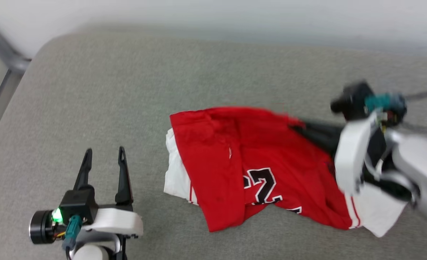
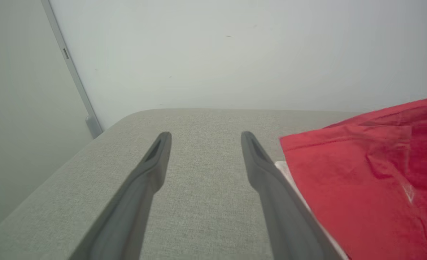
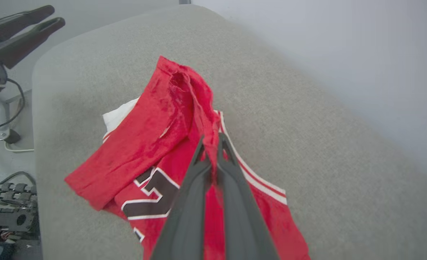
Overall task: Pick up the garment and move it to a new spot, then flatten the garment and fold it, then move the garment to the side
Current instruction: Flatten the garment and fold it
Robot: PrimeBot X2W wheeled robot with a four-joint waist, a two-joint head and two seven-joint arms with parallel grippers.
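We saw the right gripper (image 3: 211,140) clenched on a raised ridge of the red T-shirt (image 3: 155,137). Its two dark fingers (image 3: 231,187) met at the tips, with a fold of red cloth pinched between them. From this pinch the cloth rose like a small tent ahead of the fingertips. The rest of the shirt lay crumpled on the grey fabric surface (image 1: 108,90), below the fingers and to both sides of them. The black-and-white lettering (image 3: 148,209) was beneath the fingers on their left side. The red-white striped trim (image 3: 256,178) ran along their right side. One white sleeve (image 3: 121,113) showed beyond the red body, ahead of the tips and far to their left.

The left gripper (image 1: 105,151) was released, its jaws wide apart and nothing between them. It stood over bare grey surface. The edge of the T-shirt lay near its right finger (image 2: 267,173), and in the head view a strip of bare surface separated them. Ahead of its fingertips the surface ended at a pale wall (image 2: 235,54).
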